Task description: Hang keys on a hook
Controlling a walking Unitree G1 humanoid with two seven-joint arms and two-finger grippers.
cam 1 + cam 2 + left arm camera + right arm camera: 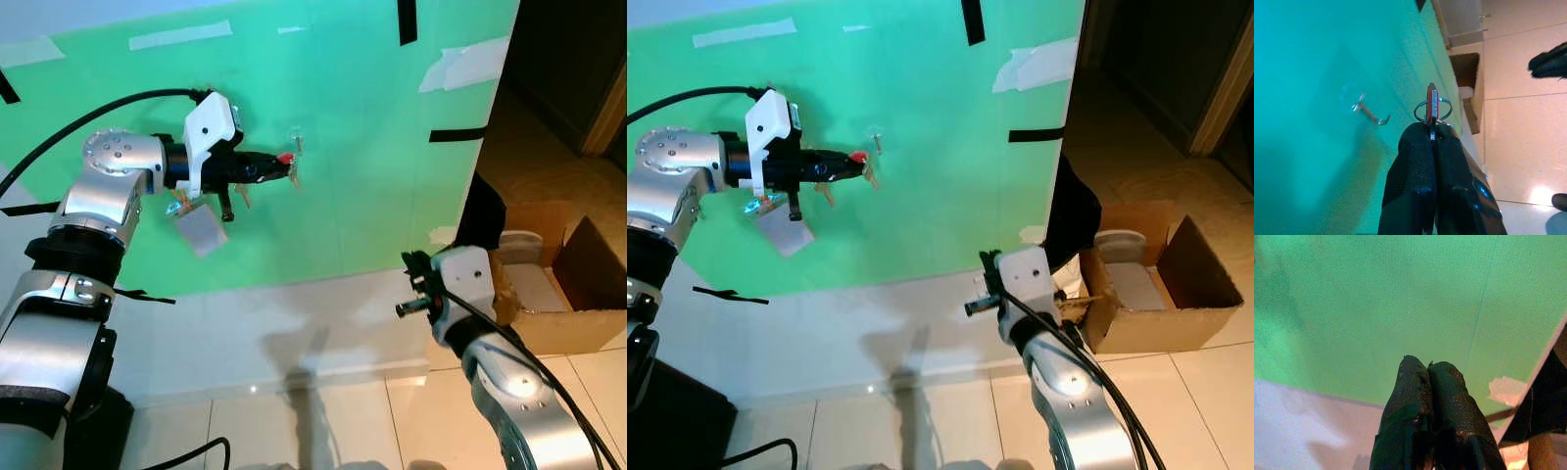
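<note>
The left claw [282,170] is reaching toward the green wall [372,147], its two black fingers pressed together on the keys [286,159]. It is gripping them by the red tag, and the ring [1433,109] is sticking out past the fingertips. The hook [297,145] is standing out from the wall just beside the claw tip, at about 1 o'clock from it in the left eye view. The ring is near the hook but is not yet over it.

To do this step well, I think the claw should be bringing the open part of the ring above the upturned tip of the hook, then lowering it slowly until the ring is sitting in the bend, and only after that letting go. If the ring is turned edge-on to the tip, it may slide off.

The left wrist view is showing the ring and the curved end of the hook [1371,113] clearly, with a gap between them; in the head views these are too small to judge. The head views are showing the right claw [413,294], fingers together and holding nothing, waiting low at 5 o'clock, near a cardboard box [568,284] on the floor
</note>
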